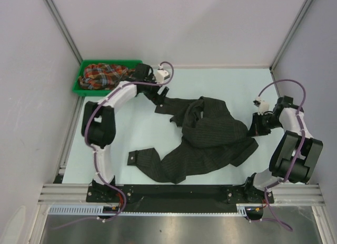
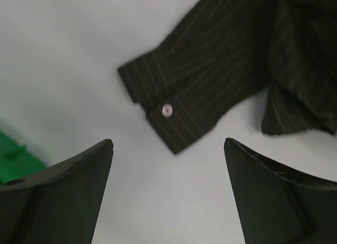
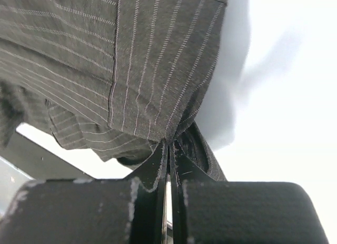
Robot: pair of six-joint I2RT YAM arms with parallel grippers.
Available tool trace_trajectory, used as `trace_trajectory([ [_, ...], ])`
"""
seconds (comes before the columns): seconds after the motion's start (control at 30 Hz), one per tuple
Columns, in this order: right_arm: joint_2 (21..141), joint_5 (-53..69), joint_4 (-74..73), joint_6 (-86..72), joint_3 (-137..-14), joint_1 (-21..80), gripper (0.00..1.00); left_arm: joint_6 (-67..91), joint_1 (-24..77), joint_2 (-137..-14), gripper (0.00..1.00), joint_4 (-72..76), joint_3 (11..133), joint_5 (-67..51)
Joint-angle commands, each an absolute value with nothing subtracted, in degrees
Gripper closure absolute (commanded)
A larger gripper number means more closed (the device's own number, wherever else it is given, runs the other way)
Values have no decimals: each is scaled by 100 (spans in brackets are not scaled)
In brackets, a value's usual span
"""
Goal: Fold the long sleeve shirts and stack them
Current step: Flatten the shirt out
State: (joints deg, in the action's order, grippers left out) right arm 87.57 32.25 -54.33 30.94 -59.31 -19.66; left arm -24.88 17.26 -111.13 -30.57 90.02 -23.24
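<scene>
The black pinstriped shirt (image 1: 205,136) lies crumpled across the middle of the table, one sleeve reaching toward the far left, another toward the near left. My left gripper (image 1: 158,96) is open just above the far sleeve's cuff (image 2: 168,115), which has a pale button; the cuff lies flat, free of the fingers (image 2: 79,186). My right gripper (image 1: 256,129) is shut on the shirt's right edge, with the fabric (image 3: 131,65) pinched between the fingertips. The plaid shirt (image 1: 102,75) lies bunched in the green bin.
The green plastic bin (image 1: 81,75) stands at the far left corner, close behind the left arm; a corner of the bin also shows in the left wrist view (image 2: 16,157). Metal frame posts and walls enclose the table. A black rail runs along the near edge.
</scene>
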Motion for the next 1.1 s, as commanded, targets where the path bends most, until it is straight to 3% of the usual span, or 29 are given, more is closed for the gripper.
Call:
trace_trajectory([
  [0.0,8323,3278,-5379,3147,-6214,-2626,100,-2232,2293,-12101,8,-3014,9956,-1863],
  [0.17,8332,3436,-5063,2848,-6363,-3680,100,-2364,2750,-12620,4,-3050,10344,-1364],
  [0.23,8411,3419,-4931,2664,-6372,-3858,100,-2391,2865,-12805,6,-3093,10397,-1187],
  [0.33,8507,3340,-4834,2549,-6346,-4034,100,-2417,2857,-12850,37,-3243,10371,-854],
  [0.37,8569,3340,-4860,2558,-6302,-4025,100,-2400,2813,-12771,40,-3261,10301,-1027],
  [0.47,8631,3436,-4878,2584,-6188,-4034,100,-2251,2444,-11833,17,-2788,9407,-2221],
  [0.5,8648,3454,-4869,2593,-6153,-4017,100,-2207,2391,-11265,13,-2499,8934,-2833],
  [0.63,8675,3480,-4816,2619,-6073,-3938,100,-2189,2574,-10653,1,-2400,8412,-3515],
  [0.93,8605,3366,-5115,3005,-6073,-3718,100,-1749,3172,-11741,1,-2434,9105,-2998],
  [1.0,8578,3322,-5229,3225,-6064,-3709,100,-1819,3339,-11944,7,-2548,9228,-2796],
  [1.07,8596,3252,-5247,3330,-6029,-3657,100,-1941,3401,-12041,36,-2793,9237,-2550],
])
